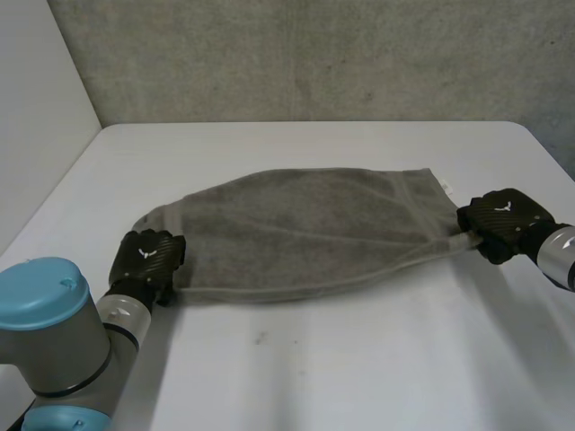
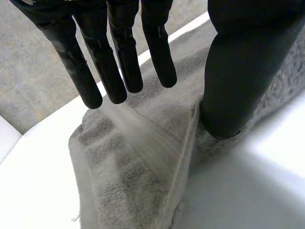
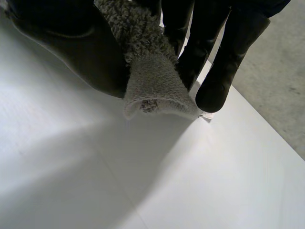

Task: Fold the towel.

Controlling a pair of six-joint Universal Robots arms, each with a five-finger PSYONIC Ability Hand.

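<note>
Grey fuzzy terry towel (image 1: 305,229) spread on white desk (image 1: 359,359), long axis running hand to hand. My right hand (image 1: 499,220) pinches near right corner between thumb and fingers (image 3: 224,71). Left hand (image 1: 148,256) over near left corner, its fingers (image 2: 129,62) straight, thumb touching cloth, no grip. I judge left must close before any fold.

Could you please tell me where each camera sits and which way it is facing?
Head view: between and behind the arms, looking down at the white table and the grey terry towel lying between the left hand and right hand; the left arm and right arm show.
Left wrist view: on the left wrist, looking along the palm; straight fingers over the towel's end.
Right wrist view: on the right wrist, looking along the palm; fingers and thumb pinch a towel corner.
Shared: all three show the towel and table.
</note>
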